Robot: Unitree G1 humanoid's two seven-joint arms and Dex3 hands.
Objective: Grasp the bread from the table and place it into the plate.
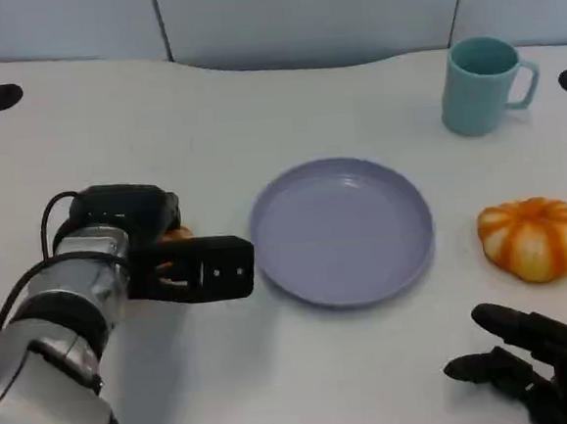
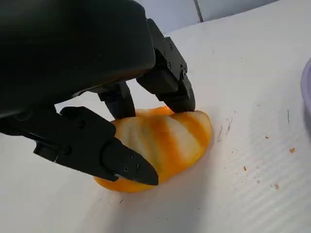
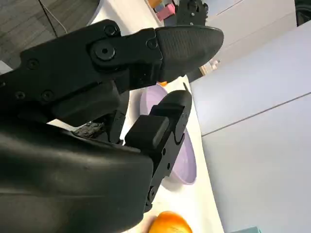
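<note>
A small orange-and-white striped bread (image 2: 165,145) lies on the white table, left of the lilac plate (image 1: 342,229). My left hand (image 1: 184,264) is over it, and just a sliver of the bread (image 1: 177,234) shows behind the hand in the head view. In the left wrist view the fingers (image 2: 170,85) press on the bread's far side and the thumb (image 2: 112,155) lies against its near side, while the bread rests on the table. My right hand (image 1: 536,364) is near the front right edge, fingers apart, holding nothing.
A second, rounder striped bread (image 1: 533,238) sits right of the plate, just beyond my right hand. A teal mug (image 1: 482,85) stands at the back right. The plate (image 3: 187,160) and this bread (image 3: 169,224) also appear in the right wrist view.
</note>
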